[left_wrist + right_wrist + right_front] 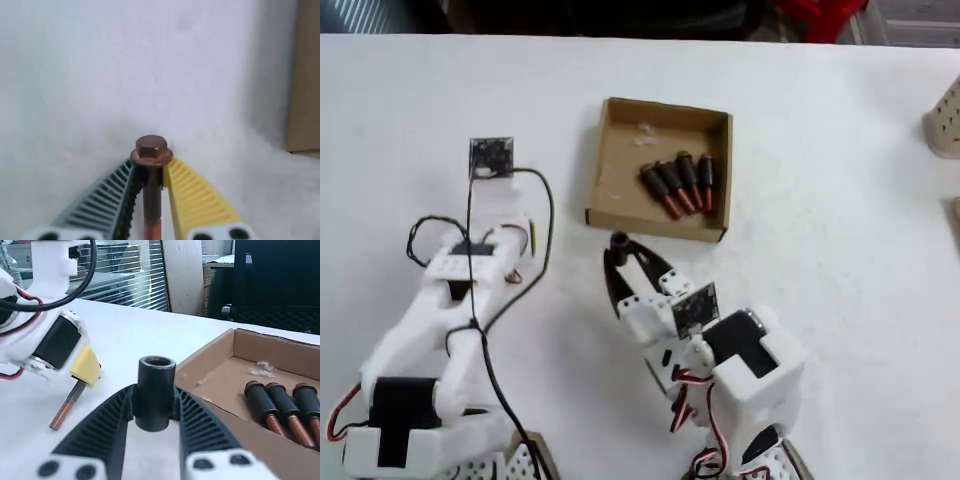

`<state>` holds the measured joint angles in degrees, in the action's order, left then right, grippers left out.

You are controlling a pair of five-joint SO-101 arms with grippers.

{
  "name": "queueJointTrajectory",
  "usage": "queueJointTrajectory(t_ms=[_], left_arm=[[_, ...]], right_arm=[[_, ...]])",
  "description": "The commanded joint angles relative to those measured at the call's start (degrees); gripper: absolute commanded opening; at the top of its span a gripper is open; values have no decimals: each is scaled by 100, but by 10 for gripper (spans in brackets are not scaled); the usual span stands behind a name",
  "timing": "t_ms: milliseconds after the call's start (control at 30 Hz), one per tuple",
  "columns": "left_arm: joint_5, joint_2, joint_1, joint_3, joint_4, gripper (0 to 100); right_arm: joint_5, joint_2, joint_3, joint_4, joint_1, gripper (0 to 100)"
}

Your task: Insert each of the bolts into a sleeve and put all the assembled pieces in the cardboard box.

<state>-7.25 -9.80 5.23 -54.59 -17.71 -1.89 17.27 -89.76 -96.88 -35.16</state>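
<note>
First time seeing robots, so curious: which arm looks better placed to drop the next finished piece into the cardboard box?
Probably right: the right gripper, shut on the sleeve, sits close before the cardboard box; the left gripper, holding the bolt, is farther off.

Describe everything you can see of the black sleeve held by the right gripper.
The sleeve is a short, matte black tube, plastic or dark metal by its look, with a round open bore at its top end that looks empty. It stands roughly upright, clamped around its lower half between the black ribbed jaws of the right gripper, just outside the cardboard box.
</note>
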Motion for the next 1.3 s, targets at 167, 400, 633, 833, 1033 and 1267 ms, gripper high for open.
queueJointTrajectory(t_ms=[167, 400, 633, 833, 1033, 1267], left_arm=[[9, -374, -101, -615, 1705, 22], [9, -1578, -593, -2031, 3684, 23], [0, -3002, -1209, -3015, 4440, 23], [0, -3820, -1446, -3262, 4457, 23], [-9, -5033, -1903, -3719, 4431, 23], [-9, -6993, -2422, -4158, 3007, 23]], right_arm=[[-62, 4, 62, -4, -295, 15], [-62, 4, 62, 57, -295, 15], [-62, 4, 53, 66, -295, 15], [-62, 4, 79, 224, -295, 15], [-62, 4, 79, 251, -295, 15], [-62, 4, 79, 251, -303, 15]])
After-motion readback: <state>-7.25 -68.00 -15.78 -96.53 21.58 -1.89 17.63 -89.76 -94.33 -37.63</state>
